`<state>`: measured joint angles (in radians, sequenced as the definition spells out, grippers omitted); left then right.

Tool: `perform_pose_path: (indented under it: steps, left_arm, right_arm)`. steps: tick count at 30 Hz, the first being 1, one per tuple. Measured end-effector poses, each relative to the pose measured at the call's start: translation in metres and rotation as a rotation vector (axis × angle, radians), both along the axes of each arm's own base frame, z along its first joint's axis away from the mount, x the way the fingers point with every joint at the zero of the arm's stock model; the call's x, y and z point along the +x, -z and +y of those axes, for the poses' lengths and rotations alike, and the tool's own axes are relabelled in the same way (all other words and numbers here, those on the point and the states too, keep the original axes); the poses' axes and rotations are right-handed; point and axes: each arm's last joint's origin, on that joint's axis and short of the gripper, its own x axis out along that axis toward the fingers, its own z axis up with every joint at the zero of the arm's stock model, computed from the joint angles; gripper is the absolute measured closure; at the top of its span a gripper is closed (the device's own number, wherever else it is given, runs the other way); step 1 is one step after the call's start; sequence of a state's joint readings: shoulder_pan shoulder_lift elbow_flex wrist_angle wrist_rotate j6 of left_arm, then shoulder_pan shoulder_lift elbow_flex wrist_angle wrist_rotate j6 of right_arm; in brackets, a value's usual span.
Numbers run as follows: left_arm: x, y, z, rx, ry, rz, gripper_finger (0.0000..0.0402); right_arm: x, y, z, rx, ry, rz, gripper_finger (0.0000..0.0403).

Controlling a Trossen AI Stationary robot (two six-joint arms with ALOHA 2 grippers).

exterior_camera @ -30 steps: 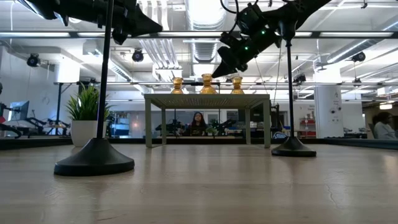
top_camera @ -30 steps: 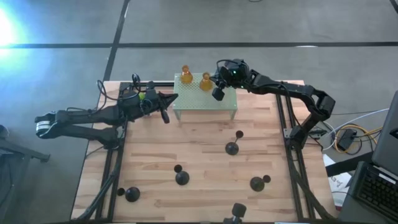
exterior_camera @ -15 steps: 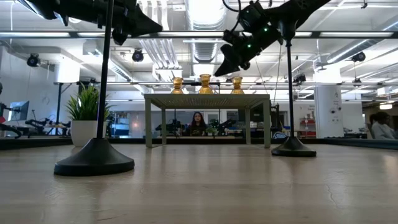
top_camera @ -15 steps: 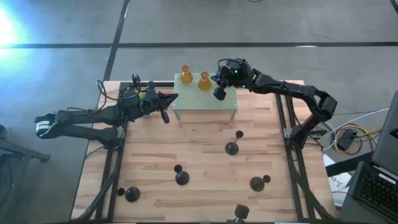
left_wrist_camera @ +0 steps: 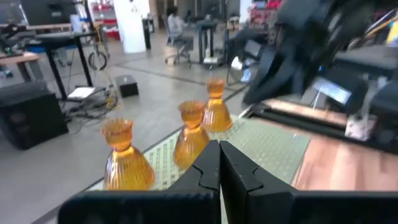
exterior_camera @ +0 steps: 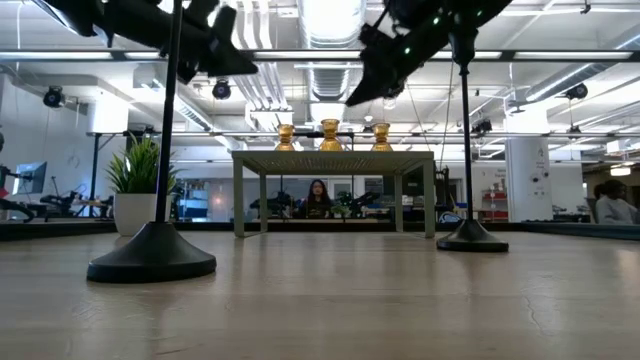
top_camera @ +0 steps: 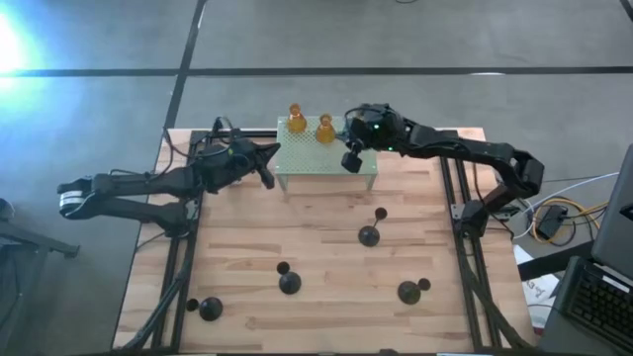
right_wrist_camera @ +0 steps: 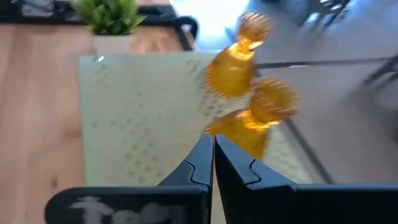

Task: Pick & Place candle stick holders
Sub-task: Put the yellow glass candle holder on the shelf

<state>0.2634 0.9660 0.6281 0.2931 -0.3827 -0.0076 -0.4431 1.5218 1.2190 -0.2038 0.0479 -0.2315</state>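
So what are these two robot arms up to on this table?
They are sorting candle holders. Three amber holders stand on a mint-green stand at the back of the table, and four black holders stand apart on the wooden table. Both arms hover by the stand with nothing held: the left end effector at its left end and the right end effector over it, both shut.

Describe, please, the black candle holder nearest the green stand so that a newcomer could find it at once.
Start at the mint-green stand at the table's far edge, where the amber holders stand. The nearest black holder stands just in front of it, toward its right end. The other black ones stand closer to the near edge.
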Motion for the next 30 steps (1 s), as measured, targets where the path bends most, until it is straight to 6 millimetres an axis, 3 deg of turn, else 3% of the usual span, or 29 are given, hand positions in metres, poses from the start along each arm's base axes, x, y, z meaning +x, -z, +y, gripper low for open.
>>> perform_pose_path:
  steps: [8, 12, 20, 30]
  left_arm:
    - [0.043, 0.013, 0.030, -0.030, -0.052, 0.122, 0.0401]
    - [0.073, 0.012, 0.048, -0.015, -0.061, 0.170, 0.0401]
    - [0.116, 0.014, 0.084, -0.028, -0.113, 0.193, 0.0401]
    - [0.123, 0.017, 0.100, -0.050, -0.144, 0.212, 0.0401]
  right_arm:
    - [-0.040, -0.054, 0.018, -0.079, 0.013, -0.134, 0.0395]
    - [-0.057, -0.067, 0.025, -0.092, 0.014, -0.151, 0.0395]
    - [-0.073, -0.065, 0.030, -0.070, 0.041, -0.049, 0.0395]
    - [-0.076, -0.063, 0.029, -0.082, 0.077, -0.003, 0.0395]
